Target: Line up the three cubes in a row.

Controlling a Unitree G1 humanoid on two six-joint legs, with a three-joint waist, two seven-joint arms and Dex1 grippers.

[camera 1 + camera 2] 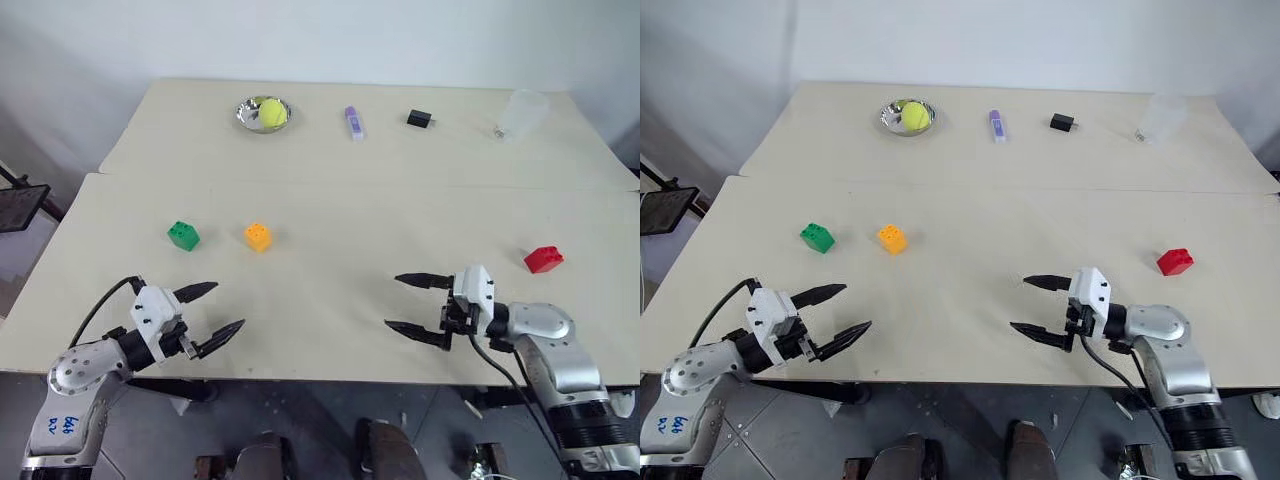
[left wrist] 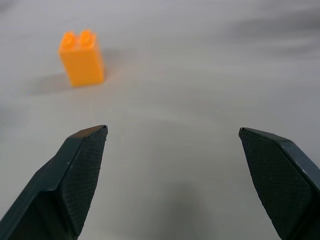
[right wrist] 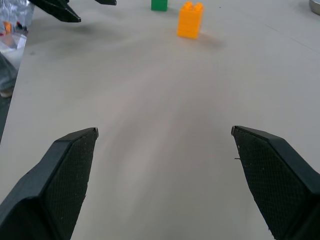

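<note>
So far nothing is lined up: the green cube [image 1: 183, 235] and the orange cube [image 1: 258, 236] sit near each other on the bench [image 1: 330, 210], green on the far side of orange from the red cube [image 1: 543, 259], which lies well apart from the orange one, toward the robot's right. Taking the orange cube as the landmark, green and orange already form the start of a row, so the red one looks like the piece to bring over.

The left gripper [image 1: 212, 311] hovers nearer the robot than the orange cube, jaws spread wide and empty, aimed roughly toward it. The right gripper [image 1: 414, 304] hangs between the orange and red cubes, also nearer the robot, jaws wide and empty, pointing across toward the orange cube rather than at the red. Both seem parked in a ready pose, low over the bench, before any reach begins.
</note>
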